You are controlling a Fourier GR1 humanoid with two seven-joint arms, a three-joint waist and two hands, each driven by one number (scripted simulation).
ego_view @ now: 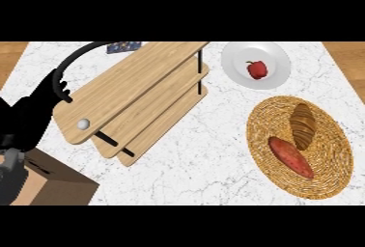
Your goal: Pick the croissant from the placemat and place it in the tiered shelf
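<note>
A brown croissant (303,123) lies on a round woven placemat (329,159) at the right of the counter. Beside it on the mat rests a reddish sweet potato (290,157). The wooden tiered shelf (135,96) stands at the centre-left, its boards stepped and slanting across the view. My left hand (32,113) shows at the left edge, black, raised beside the shelf's left end with fingers pointing up and holding nothing. My right hand is out of view.
A white plate (274,53) with a red bell pepper (257,69) sits at the back right. A curved black tube (75,60) arcs near the shelf's back left. A brown box (53,185) fills the lower left corner.
</note>
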